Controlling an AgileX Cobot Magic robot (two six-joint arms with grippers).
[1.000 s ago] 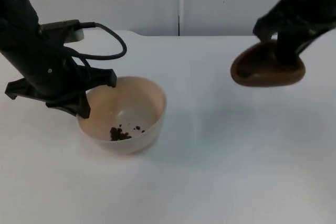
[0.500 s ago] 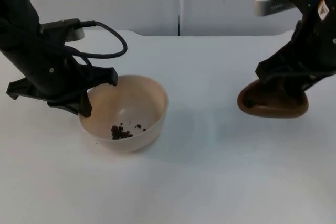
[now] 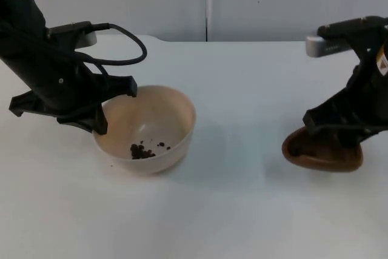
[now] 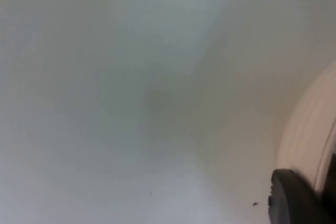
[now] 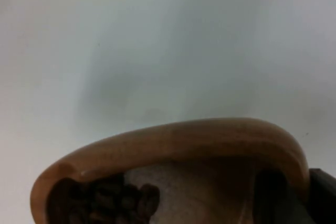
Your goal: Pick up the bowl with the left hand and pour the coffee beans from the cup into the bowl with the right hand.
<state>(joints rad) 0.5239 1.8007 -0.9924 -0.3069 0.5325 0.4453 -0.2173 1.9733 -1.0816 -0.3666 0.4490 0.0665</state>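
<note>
While the left hand grips the bowl, the right hand holds the cup low.

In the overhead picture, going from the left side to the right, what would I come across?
Left tool gripping the rim of the bowl → coffee beans lying in the bowl → bare white table → brown wooden cup, with beans left inside, held by the right tool.
</note>
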